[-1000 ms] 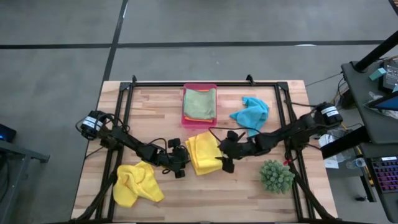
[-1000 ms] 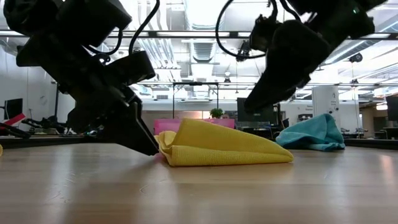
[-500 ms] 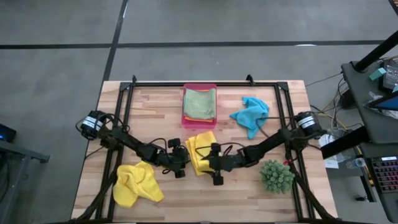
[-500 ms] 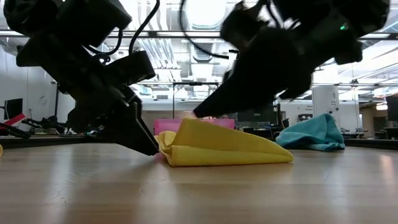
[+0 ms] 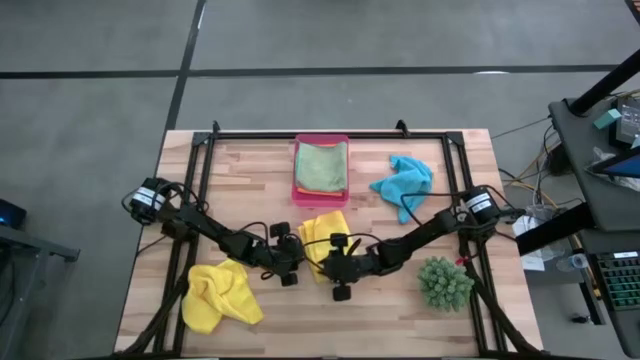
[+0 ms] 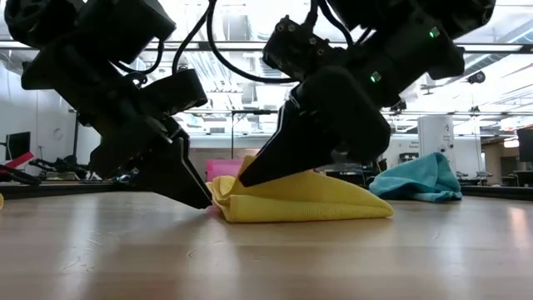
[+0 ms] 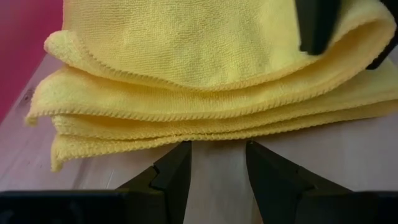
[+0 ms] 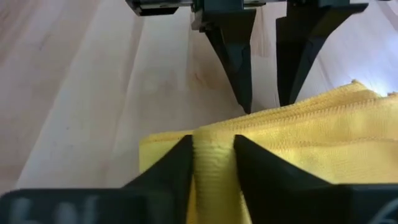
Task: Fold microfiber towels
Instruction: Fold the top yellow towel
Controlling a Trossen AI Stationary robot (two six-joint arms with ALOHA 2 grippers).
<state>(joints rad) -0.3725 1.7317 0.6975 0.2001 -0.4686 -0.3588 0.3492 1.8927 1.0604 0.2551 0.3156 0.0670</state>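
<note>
- The folded yellow towel [image 5: 322, 240] lies in layers at the middle of the wooden table [image 5: 400, 310], just in front of the pink tray [image 5: 297, 172].
- The right gripper [image 8: 213, 163] sits on the towel's near edge, its two fingers pinching a ridge of yellow cloth.
- The left gripper [image 7: 217, 163] rests low on the table at the towel's left edge, its fingers spread with a gap between them, tips just at the stacked hems, holding nothing.
- A second yellow towel [image 5: 220, 293] lies crumpled at the front left.
- A green towel [image 5: 321, 165] lies flat in the tray.
- A blue towel [image 5: 403, 183] lies bunched to the tray's right.
- A spiky plant [image 5: 444, 283] stands at the front right.
</note>
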